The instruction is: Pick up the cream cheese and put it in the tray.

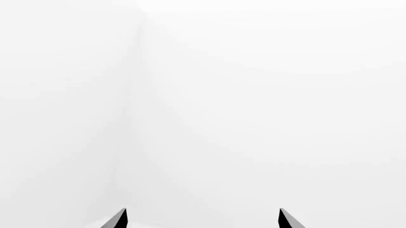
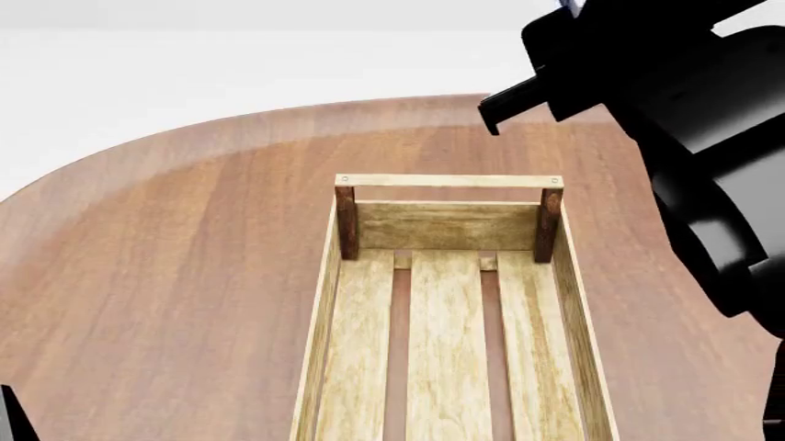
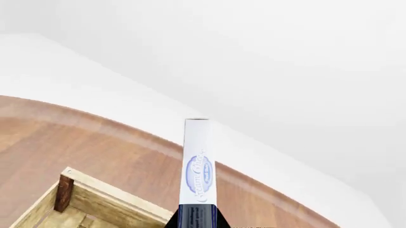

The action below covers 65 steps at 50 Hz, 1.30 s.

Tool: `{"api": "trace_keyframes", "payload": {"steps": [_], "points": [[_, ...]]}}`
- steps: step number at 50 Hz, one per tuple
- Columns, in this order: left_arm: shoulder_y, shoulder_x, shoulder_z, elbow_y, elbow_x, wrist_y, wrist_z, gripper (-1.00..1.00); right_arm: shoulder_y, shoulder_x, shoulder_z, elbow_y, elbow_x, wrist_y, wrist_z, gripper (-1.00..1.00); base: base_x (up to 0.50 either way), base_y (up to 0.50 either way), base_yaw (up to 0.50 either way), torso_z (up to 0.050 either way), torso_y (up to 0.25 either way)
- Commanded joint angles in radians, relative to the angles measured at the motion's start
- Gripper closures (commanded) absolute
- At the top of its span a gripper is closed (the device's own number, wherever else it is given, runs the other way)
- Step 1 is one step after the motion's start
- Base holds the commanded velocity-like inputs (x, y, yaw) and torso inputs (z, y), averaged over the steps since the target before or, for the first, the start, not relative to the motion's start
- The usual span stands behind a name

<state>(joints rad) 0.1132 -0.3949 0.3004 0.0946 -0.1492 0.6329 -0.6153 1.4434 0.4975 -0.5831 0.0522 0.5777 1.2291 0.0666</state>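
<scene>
In the right wrist view the cream cheese (image 3: 197,166) is a thin white box with a blue oval logo, seen edge-on. My right gripper (image 3: 197,220) is shut on its dark blue near end and holds it above the table, just off the far corner of the tray (image 3: 95,197). The head view shows the tray (image 2: 448,225), a long crate of light wooden slats with dark corner posts and nothing inside. My black right arm (image 2: 699,119) hangs over the tray's far right side, and only the box's end shows at the top edge. My left gripper (image 1: 203,219) is open and faces white walls.
The round brown wooden table (image 2: 184,257) carries the tray, and its curved far edge (image 3: 127,137) meets a white floor and walls. A dark sliver of my left arm (image 2: 10,415) shows at the head view's lower left corner.
</scene>
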Motion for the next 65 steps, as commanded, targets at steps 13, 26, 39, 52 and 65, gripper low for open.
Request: {"api": "trace_keyframes", "payload": {"steps": [13, 26, 39, 52, 65], "points": [[-0.003, -0.002, 0.004, -0.001, -0.001, -0.007, -0.002, -1.00, -0.056, 0.022, -0.029, 0.000, 0.065, 0.021, -0.120, 1.00, 0.00, 0.00, 0.00, 0.000, 0.000], [-0.005, -0.003, 0.006, 0.001, 0.000, -0.015, -0.004, -1.00, -0.094, 0.038, -0.065, 0.019, 0.090, 0.010, -0.185, 1.00, 0.00, 0.00, 0.00, 0.000, 0.001], [-0.007, -0.002, 0.006, 0.001, 0.004, -0.025, -0.010, -1.00, -0.113, 0.040, -0.098, 0.045, 0.080, -0.011, -0.206, 1.00, 0.00, 0.00, 0.00, 0.001, 0.001], [-0.007, -0.003, 0.007, 0.005, 0.008, -0.029, -0.014, -1.00, -0.138, 0.032, -0.083, 0.096, 0.092, -0.051, -0.226, 1.00, 0.00, 0.00, 0.00, 0.000, 0.000], [-0.007, -0.005, 0.010, 0.004, 0.004, -0.027, -0.012, -1.00, -0.185, 0.009, -0.031, 0.173, 0.124, -0.149, -0.276, 1.00, 0.00, 0.00, 0.00, 0.000, 0.001]]}}
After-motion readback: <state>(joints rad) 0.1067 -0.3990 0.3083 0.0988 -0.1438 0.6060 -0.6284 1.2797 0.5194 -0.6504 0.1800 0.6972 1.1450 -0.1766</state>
